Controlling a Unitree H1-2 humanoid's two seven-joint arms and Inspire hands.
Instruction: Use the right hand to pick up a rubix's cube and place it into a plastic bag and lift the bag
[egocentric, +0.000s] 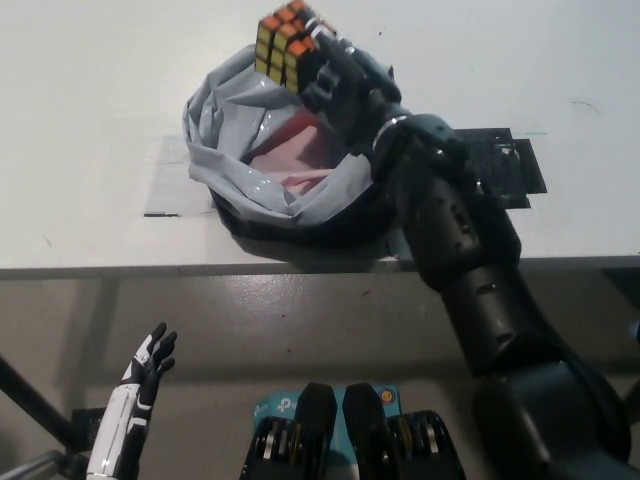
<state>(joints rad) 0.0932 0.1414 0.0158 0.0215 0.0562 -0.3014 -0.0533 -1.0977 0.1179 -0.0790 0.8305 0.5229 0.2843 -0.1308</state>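
A Rubik's cube (281, 44) with yellow and orange faces is held up over the far rim of the bag, with my black right hand (340, 80) shut on it. The grey plastic bag (225, 150) sits open on the white table (80, 120), its rim rolled down and a pink lining showing inside. My right arm reaches across the bag's right side and hides that part of the rim. My white left hand (140, 385) rests low at the lower left, below the table edge, fingers apart and holding nothing.
A black flat mat (510, 170) lies on the table right of the bag. A clear taped patch (170, 185) shows left of the bag. The table's front edge runs across the middle of the picture.
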